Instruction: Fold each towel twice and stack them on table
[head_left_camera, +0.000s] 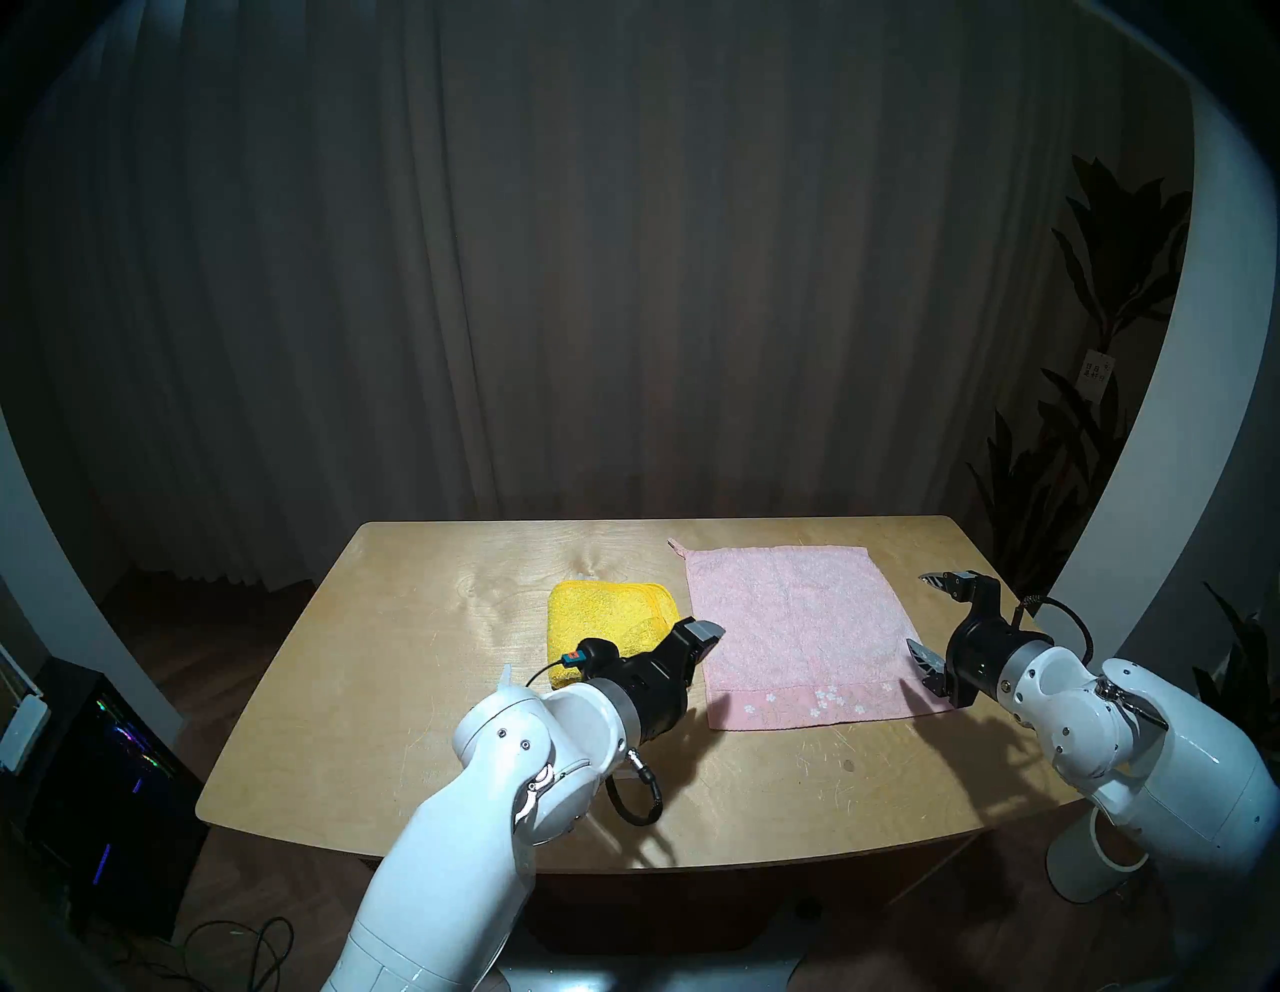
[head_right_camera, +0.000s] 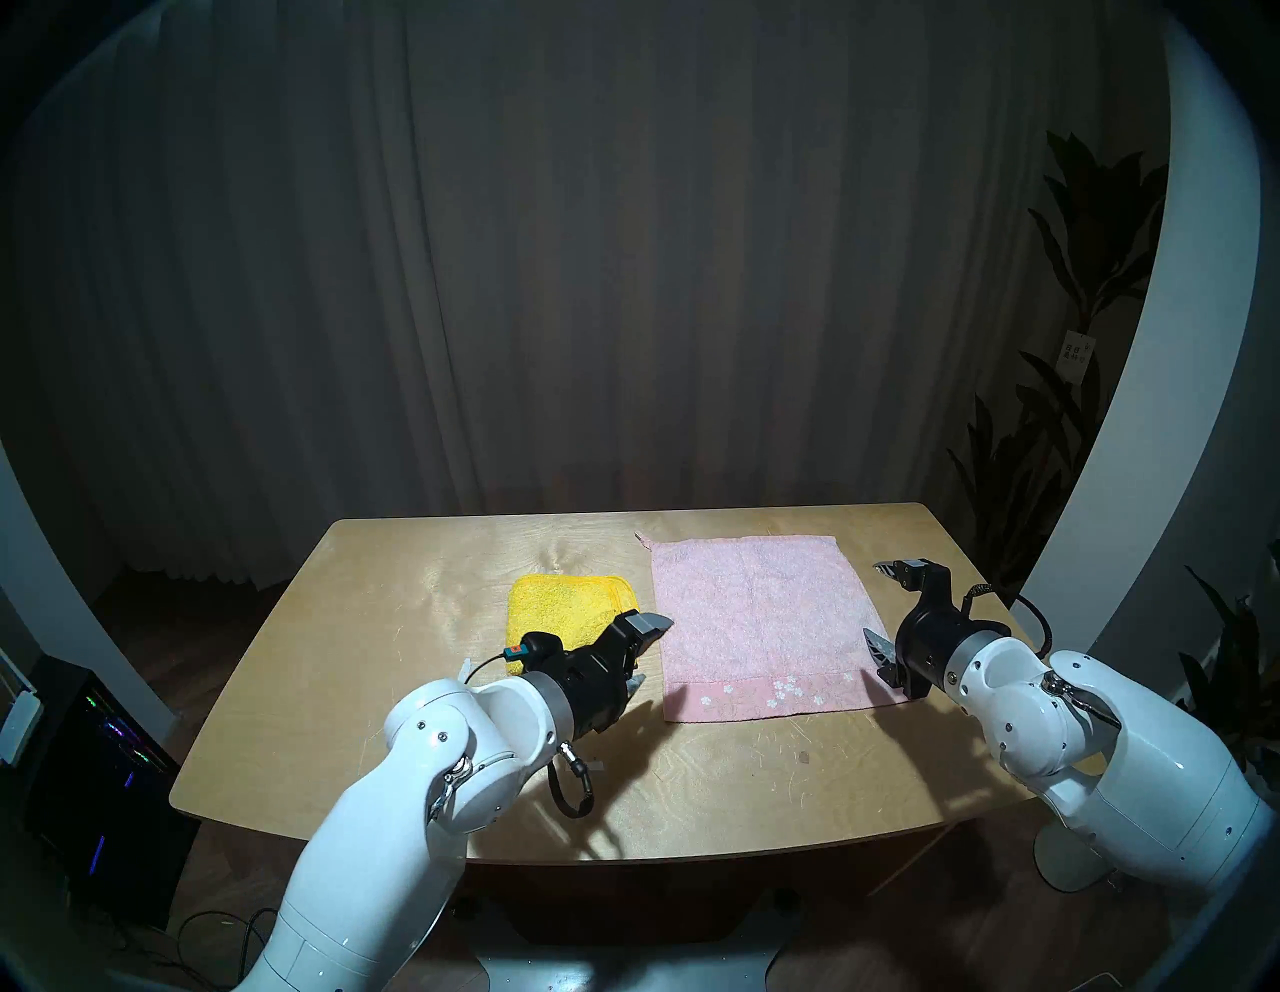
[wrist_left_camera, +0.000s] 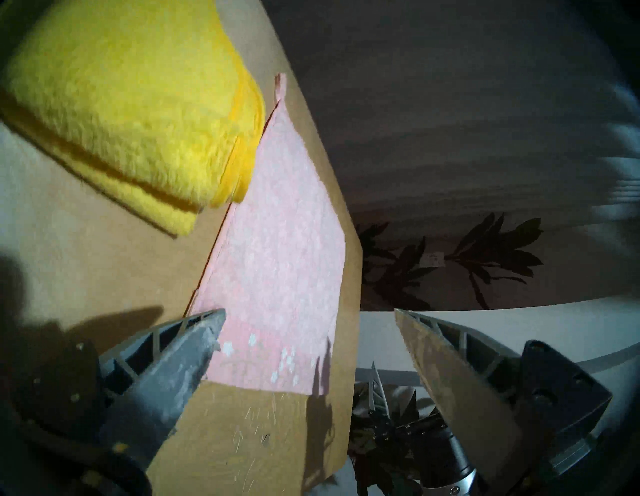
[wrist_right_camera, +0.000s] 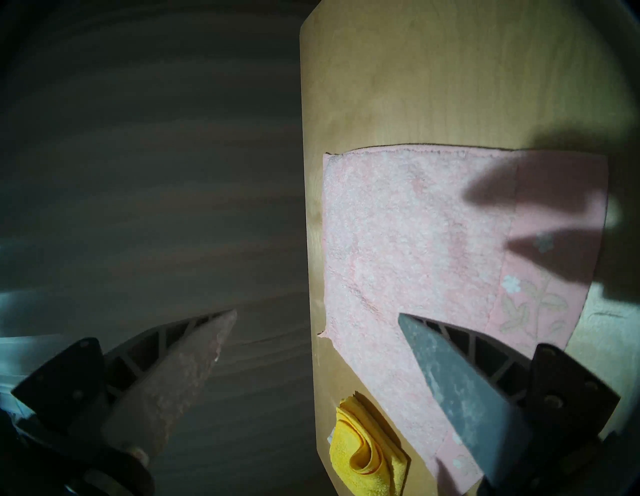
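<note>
Head view: nearest me, low in the frame, my left gripper (head_left_camera: 692, 654) hangs over the table (head_left_camera: 360, 679), jaws spread wide and holding nothing, its tips between the two towels. At lower right my right gripper (head_left_camera: 931, 627) gapes just as wide, empty, above the pink towel's (head_left_camera: 789, 623) right edge. That towel lies flat and unfolded right of centre, flowered band toward me. Just left of it sits the yellow towel (head_left_camera: 602, 609), folded small, touching neither gripper.
</note>
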